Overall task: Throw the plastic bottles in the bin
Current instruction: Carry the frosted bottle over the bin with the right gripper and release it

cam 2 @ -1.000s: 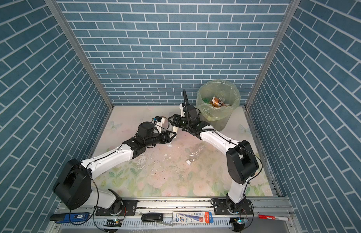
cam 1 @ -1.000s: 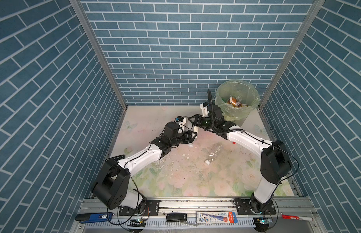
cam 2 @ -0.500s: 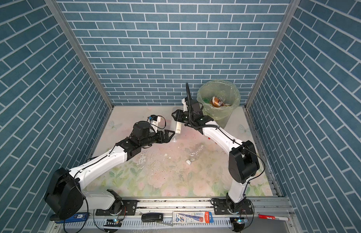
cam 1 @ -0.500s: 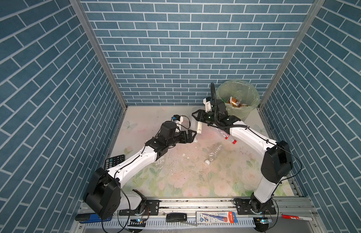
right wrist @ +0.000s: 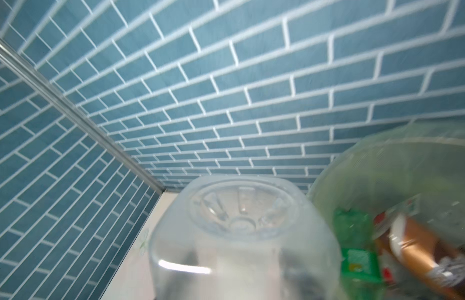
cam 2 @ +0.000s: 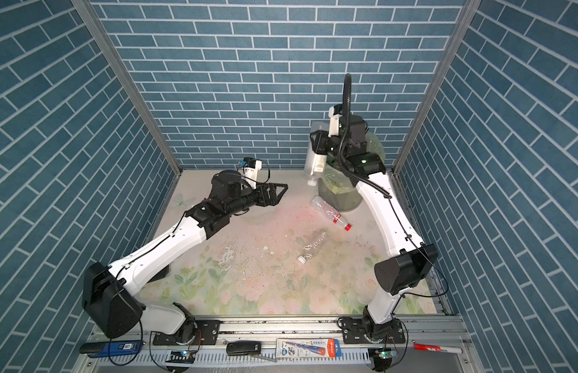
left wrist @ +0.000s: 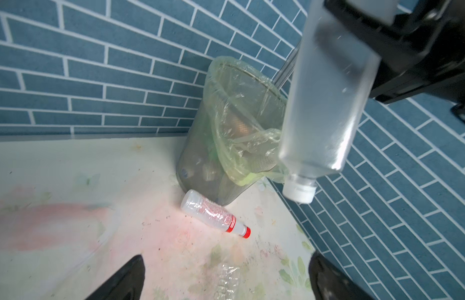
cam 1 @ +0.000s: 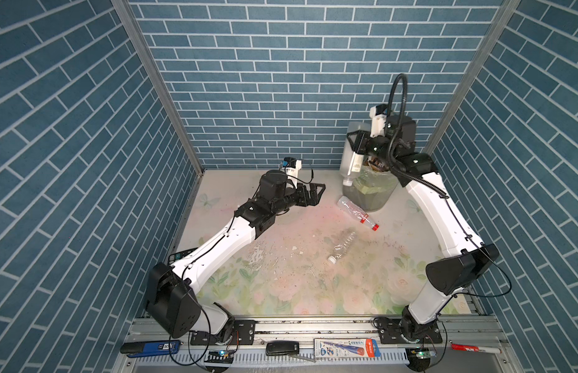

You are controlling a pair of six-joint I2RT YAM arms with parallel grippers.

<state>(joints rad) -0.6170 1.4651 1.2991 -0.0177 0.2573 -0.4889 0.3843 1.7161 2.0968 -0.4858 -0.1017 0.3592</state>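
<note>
Clearly, the right end effector is clamping a large, clear, square-shouldered bottle with a white cap, and it is hanging cap-down just beside the bin's rim. The bin is showing grey mesh walls under a crinkled, pale green translucent bag. A ribbed clear bottle with a red cap is lying on the floral desk, touching or nearly touching the bin's base. A crumpled clear bottle is lying farther from the bin. Inside the bin, blurred, what seems a brown bottle is resting. The left end effector is hovering well apart from the bin, jaws spread wide, gripping nothing.
</note>
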